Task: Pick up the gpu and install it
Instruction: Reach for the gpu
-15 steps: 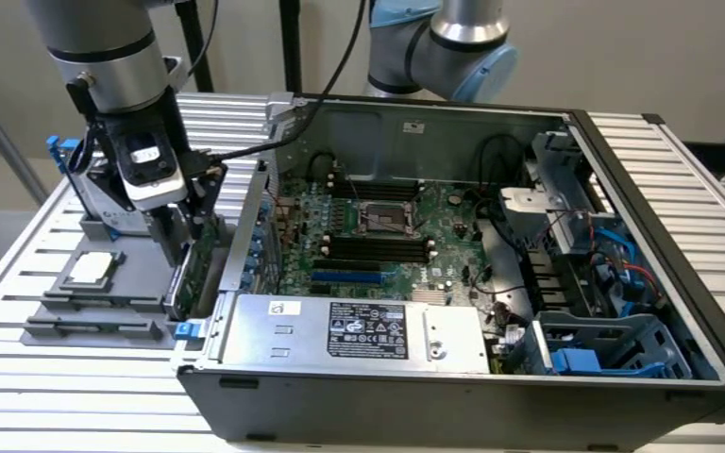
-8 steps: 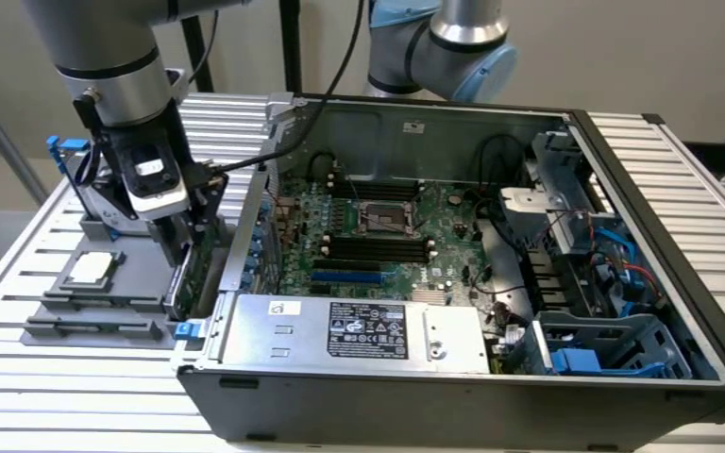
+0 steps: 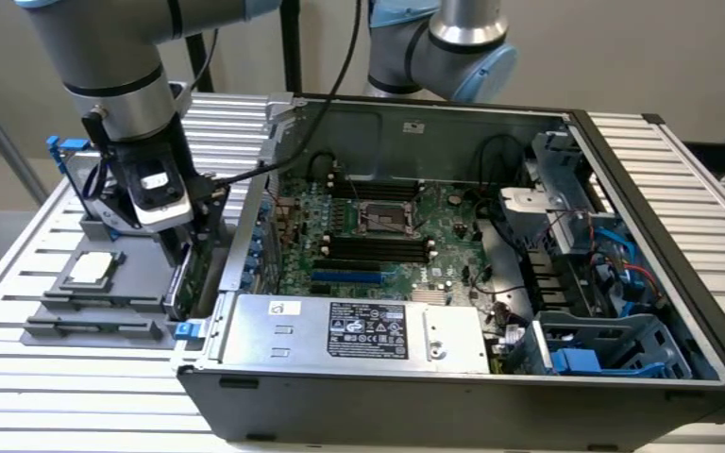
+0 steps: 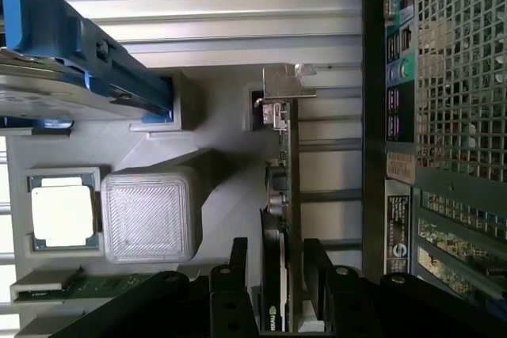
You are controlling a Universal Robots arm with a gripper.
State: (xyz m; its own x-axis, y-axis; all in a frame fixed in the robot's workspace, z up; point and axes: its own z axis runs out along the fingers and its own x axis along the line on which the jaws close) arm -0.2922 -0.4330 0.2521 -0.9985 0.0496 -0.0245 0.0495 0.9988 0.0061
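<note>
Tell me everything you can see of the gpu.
The gpu is a thin card standing on edge in the grey holder beside the computer case. Edge-on it shows a green board on one face, a black cooler on the other and a silver bracket at the end away from the gripper. The open gripper straddles its other end, a finger on each side; contact cannot be told.

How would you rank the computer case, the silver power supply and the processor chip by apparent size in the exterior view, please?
Largest: computer case.
Then: silver power supply.
Smallest: processor chip.
</note>
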